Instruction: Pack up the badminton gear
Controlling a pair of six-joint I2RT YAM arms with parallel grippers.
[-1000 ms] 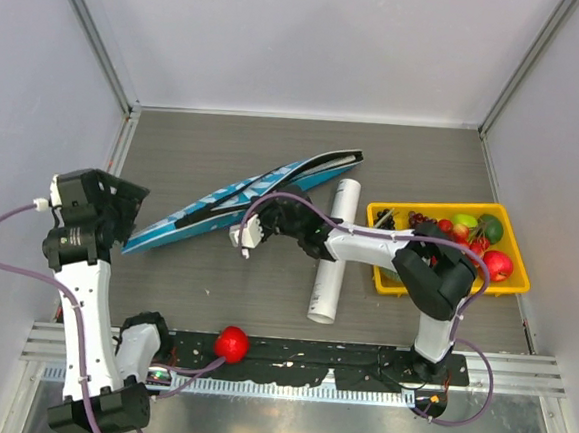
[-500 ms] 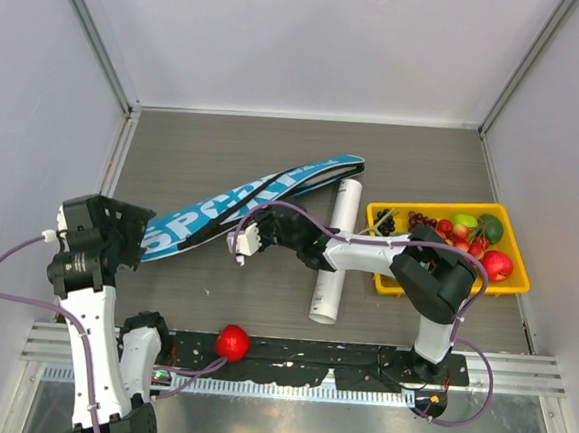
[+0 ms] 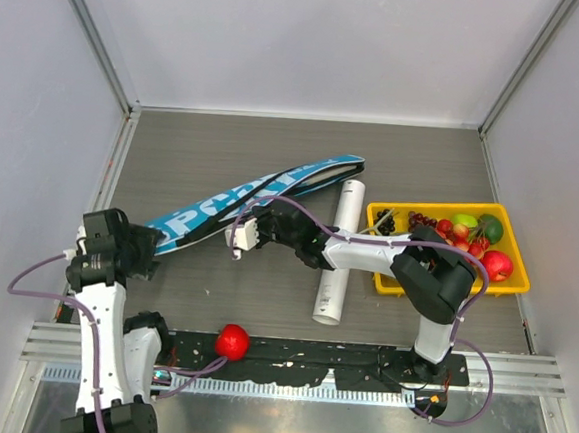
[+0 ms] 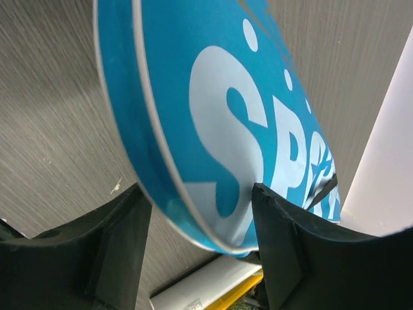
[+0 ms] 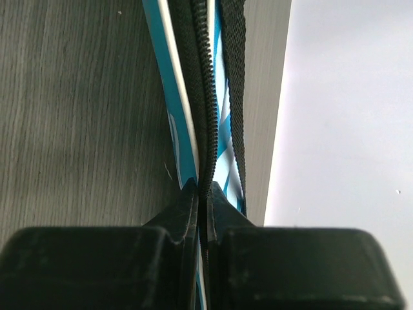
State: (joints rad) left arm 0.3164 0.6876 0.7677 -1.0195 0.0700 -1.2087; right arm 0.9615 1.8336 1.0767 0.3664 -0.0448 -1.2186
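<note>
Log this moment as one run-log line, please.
left fingers: closing on racket bag end | right fingers: shut on its zipper edge | white tube: outside bag

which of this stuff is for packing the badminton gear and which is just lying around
For the job: blue bag, white tube.
Lying about: yellow tray, the fruit in it, red ball.

Large white letters "SP", and the start of a third, stand on the blue racket bag (image 4: 193, 97), just beyond the left claw (image 4: 199, 194). From above, the word reads "SPORT", running from that claw towards the right claw (image 3: 259, 219).
</note>
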